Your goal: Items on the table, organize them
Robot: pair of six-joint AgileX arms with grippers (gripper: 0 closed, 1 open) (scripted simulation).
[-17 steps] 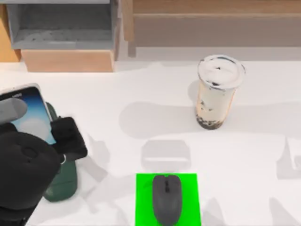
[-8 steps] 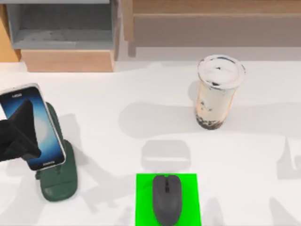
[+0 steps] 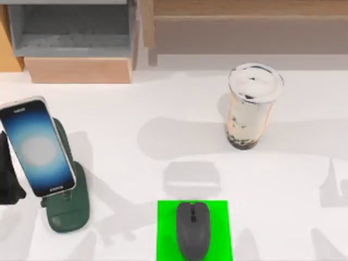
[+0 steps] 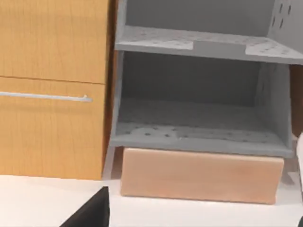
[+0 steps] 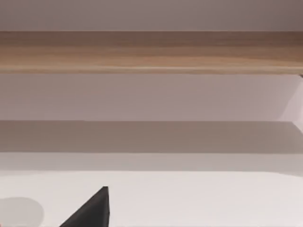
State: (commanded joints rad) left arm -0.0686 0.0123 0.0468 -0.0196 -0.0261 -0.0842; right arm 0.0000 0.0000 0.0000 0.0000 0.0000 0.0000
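On my white table (image 3: 136, 109) I count one grey shelf unit (image 3: 73, 27), one milk-tea cup (image 3: 251, 106) standing right of centre, one smartphone (image 3: 37, 147) propped on one dark green stand (image 3: 68, 209) at the left, and one mouse (image 3: 192, 229) on one green mat (image 3: 166, 231) at the near edge. My left gripper (image 3: 8, 182) sits at the far left edge beside the phone; whether it's released or clenched I cannot tell.
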